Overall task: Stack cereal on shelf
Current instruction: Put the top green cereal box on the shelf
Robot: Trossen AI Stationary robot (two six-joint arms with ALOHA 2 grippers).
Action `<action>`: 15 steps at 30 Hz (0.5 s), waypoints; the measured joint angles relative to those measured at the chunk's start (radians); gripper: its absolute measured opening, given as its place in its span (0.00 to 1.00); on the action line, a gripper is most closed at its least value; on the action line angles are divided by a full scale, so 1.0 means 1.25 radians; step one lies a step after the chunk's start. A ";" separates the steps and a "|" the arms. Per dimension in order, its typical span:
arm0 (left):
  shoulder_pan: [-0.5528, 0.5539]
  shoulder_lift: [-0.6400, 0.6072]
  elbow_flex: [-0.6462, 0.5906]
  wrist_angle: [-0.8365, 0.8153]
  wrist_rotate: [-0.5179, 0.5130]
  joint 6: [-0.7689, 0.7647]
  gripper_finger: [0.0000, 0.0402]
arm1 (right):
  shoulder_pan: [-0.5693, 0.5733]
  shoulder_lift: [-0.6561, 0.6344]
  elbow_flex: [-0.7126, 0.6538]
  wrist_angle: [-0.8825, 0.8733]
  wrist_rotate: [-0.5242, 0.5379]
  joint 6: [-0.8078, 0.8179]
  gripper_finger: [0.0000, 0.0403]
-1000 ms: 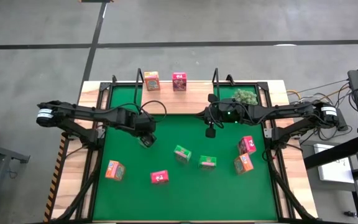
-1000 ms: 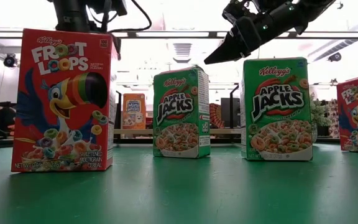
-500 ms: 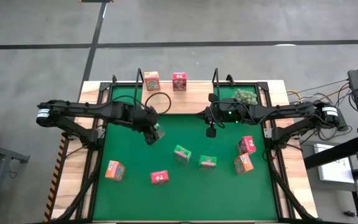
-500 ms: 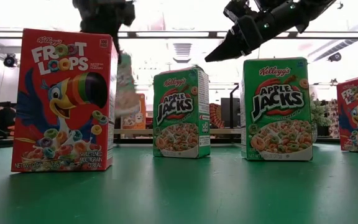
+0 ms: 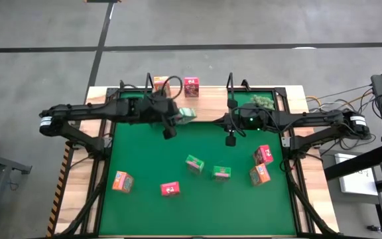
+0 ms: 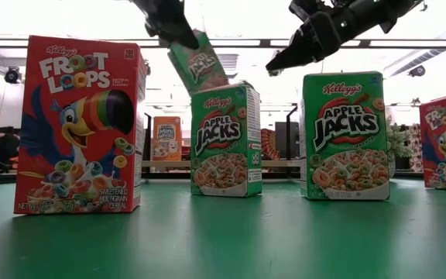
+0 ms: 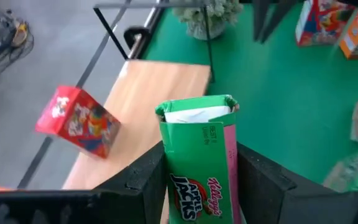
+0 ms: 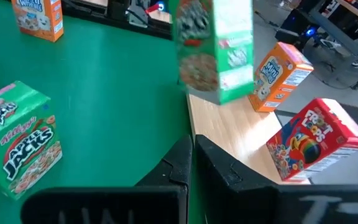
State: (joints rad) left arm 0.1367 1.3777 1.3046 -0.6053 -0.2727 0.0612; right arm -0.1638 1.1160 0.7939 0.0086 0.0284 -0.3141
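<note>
We see the left claw (image 5: 180, 114) gripping a green cereal box (image 5: 188, 113) in the air, at the shelf (image 5: 201, 109) edge. Right claw (image 5: 231, 140) closed, empty, hovering over the mat (image 5: 144, 166).

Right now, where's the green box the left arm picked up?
In the left gripper, held above the shelf at the table's far edge in the high view: the green Apple Jacks box sits right of the orange box, below the pink box.

Three green cereal boxes (image 5: 188, 113), three pink, three orange
</note>
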 joint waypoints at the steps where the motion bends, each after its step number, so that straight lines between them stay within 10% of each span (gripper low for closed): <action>1: 0.016 0.006 -0.004 0.032 0.019 0.014 0.36 | 0.000 -0.004 0.000 0.000 0.000 0.000 0.03; 15: 0.168 0.187 -0.008 0.297 0.127 0.029 0.36 | 0.000 -0.014 -0.011 -0.006 0.000 0.011 0.03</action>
State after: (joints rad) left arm 0.3471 1.6109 1.2949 -0.2335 -0.1134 0.0972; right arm -0.1638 1.0988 0.7799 0.0010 0.0282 -0.3002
